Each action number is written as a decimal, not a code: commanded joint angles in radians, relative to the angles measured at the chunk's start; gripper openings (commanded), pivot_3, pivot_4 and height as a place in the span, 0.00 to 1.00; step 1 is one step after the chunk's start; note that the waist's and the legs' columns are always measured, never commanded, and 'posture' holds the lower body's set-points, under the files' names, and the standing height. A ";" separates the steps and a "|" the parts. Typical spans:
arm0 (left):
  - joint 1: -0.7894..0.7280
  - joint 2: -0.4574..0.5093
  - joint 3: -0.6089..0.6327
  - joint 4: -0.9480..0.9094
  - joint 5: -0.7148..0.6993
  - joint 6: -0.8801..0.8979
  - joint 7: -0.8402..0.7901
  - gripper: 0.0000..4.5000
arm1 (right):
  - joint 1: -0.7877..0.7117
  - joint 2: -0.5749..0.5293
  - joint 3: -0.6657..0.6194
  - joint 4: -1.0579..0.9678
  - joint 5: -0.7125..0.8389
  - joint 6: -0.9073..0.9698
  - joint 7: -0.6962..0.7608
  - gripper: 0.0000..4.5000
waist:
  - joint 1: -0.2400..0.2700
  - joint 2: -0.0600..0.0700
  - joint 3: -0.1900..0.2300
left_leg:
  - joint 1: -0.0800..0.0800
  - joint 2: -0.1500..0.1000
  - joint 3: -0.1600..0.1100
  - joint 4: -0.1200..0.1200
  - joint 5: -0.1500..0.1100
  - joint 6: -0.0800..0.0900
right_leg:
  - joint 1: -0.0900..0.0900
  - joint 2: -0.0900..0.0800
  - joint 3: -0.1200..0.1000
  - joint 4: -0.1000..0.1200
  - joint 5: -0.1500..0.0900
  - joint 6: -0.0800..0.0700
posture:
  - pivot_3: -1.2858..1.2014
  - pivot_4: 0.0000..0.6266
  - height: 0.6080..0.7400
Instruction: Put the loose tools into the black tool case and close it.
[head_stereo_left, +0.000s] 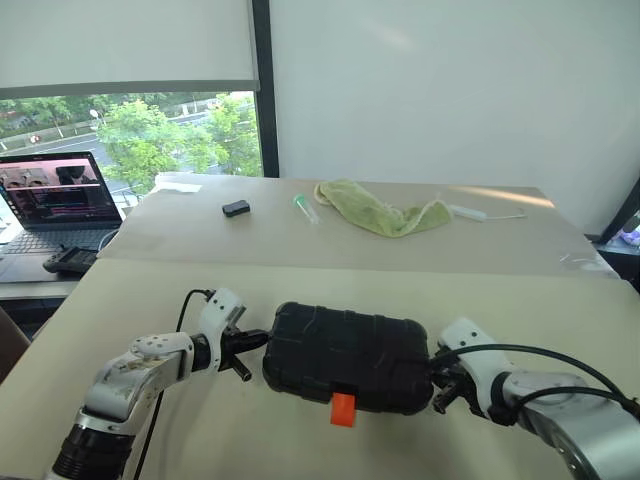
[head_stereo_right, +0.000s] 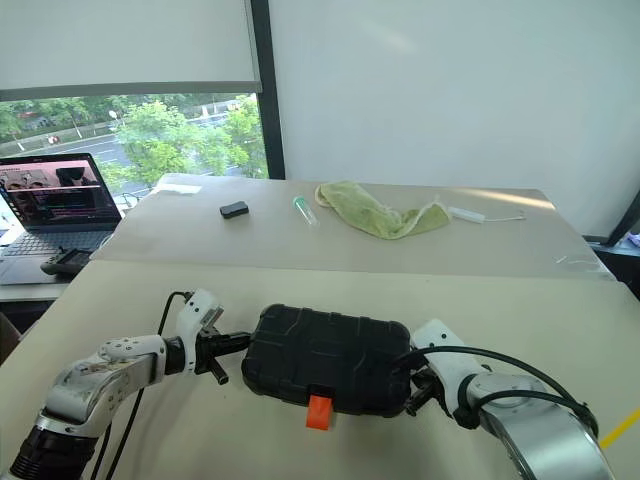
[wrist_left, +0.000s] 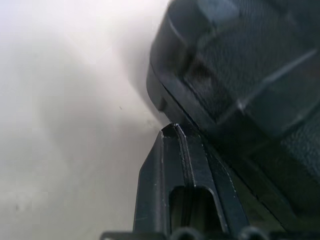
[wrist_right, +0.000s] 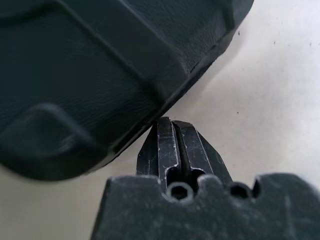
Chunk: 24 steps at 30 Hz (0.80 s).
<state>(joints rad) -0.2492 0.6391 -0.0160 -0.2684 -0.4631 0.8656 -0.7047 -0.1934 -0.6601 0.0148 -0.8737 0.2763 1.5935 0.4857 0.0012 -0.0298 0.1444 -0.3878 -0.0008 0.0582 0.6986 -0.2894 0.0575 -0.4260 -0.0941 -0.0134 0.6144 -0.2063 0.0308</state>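
Note:
The black tool case (head_stereo_left: 345, 355) lies closed on the beige table (head_stereo_left: 300, 440) in front of me, lid down, its orange latch (head_stereo_left: 343, 409) sticking out at the near edge. My left gripper (head_stereo_left: 258, 340) is shut, and its tip rests against the case's left end at the seam (wrist_left: 175, 129). My right gripper (head_stereo_left: 438, 385) is also shut and empty. Its tip (wrist_right: 172, 121) sits at the lower edge of the case's right end. The loose tools are out of view.
On the far table (head_stereo_left: 200, 235) lie a green cloth (head_stereo_left: 385, 212), a small black box (head_stereo_left: 236, 208), a clear tube with a green cap (head_stereo_left: 306, 208) and a white pen-like item (head_stereo_left: 485, 213). An open laptop (head_stereo_left: 55, 200) and a black device (head_stereo_left: 68, 262) sit at the left.

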 joint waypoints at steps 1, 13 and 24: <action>-0.020 -0.041 -0.035 -0.088 -0.037 0.033 0.008 0.00 | -0.119 0.032 0.066 0.091 -0.001 -0.139 -0.025 0.01 | -0.006 0.000 0.000 | 0.000 0.000 0.000 0.000 0.000 0.000 | 0.000 0.000 0.000 0.000 0.000 0.000 | 0.52 0.24 1.00; -0.074 -0.130 0.064 -0.039 0.019 0.012 0.165 0.00 | -0.265 -0.031 0.139 0.486 -0.119 -0.491 -0.005 0.01 | 0.004 0.001 0.001 | -0.001 -0.001 0.000 -0.002 0.003 -0.001 | 0.000 0.000 -0.001 -0.002 0.002 0.000 | 0.52 0.24 1.00; -0.282 -0.064 0.098 0.028 -0.197 0.015 -0.143 0.21 | 0.126 0.047 -0.365 0.004 0.106 -0.378 0.078 0.00 | 0.014 0.001 0.001 | -0.003 0.000 -0.002 -0.002 0.001 0.001 | 0.001 0.000 -0.003 -0.003 0.002 0.002 | 0.52 0.24 1.00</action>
<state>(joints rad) -0.4940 0.5606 0.1327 -0.2431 -0.6276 0.8689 -0.7646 -0.0873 -0.6499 -0.2591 -0.7543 0.3104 1.1870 0.5473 0.0153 -0.0288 0.1449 -0.3907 -0.0011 0.0561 0.6967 -0.2881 0.0587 -0.4250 -0.0933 -0.0159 0.6114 -0.2048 0.0328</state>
